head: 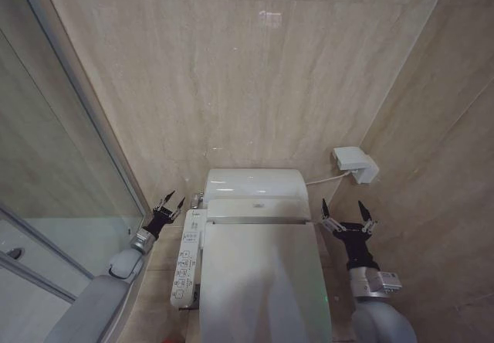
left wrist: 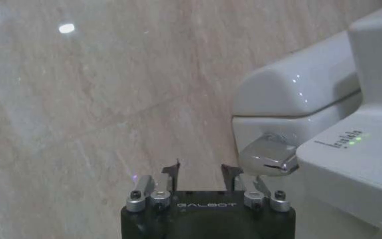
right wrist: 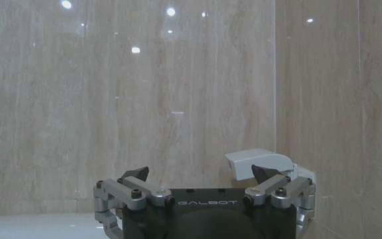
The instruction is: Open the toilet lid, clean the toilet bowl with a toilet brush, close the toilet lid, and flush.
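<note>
Left claw (head: 169, 202) open beside toilet lid (head: 258, 281), right claw (head: 348, 214) open opposite

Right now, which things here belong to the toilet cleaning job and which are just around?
Job: closed glossy white rectangular toilet lid; chrome flush lever; open left tool; open right tool.
Around: white side control panel; white wall box; glass shower door.

The toilet lid (head: 258, 281) is glossy white, the control panel (head: 186, 266) white with grey buttons, the wall tiles (head: 231, 73) beige with pale streaks, both hands black and silver.
</note>
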